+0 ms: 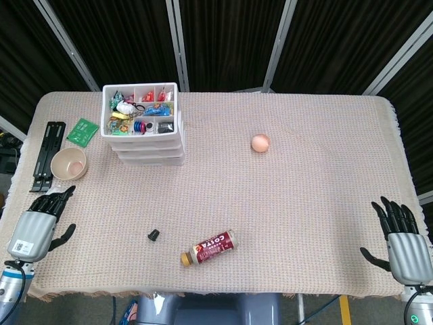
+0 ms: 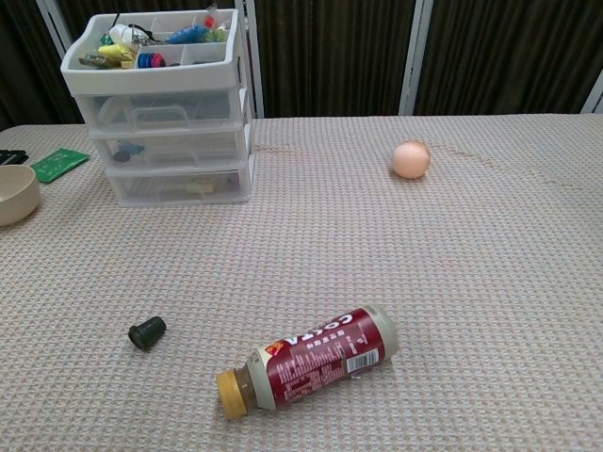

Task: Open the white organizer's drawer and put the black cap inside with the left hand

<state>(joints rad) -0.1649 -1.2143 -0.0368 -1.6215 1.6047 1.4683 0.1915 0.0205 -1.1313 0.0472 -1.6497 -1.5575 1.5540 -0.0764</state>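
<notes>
The left hand (image 1: 35, 227) moves above the table's eight o'clock corner, empty, fingers parted. The black cap (image 1: 153, 235) lies at its three o'clock, well apart, on the woven cloth (image 1: 304, 189). The white organizer (image 1: 143, 125) stands at the hand's one o'clock, drawers closed. The right hand (image 1: 404, 244) sits at four o'clock, fingers spread, holding nothing.
</notes>
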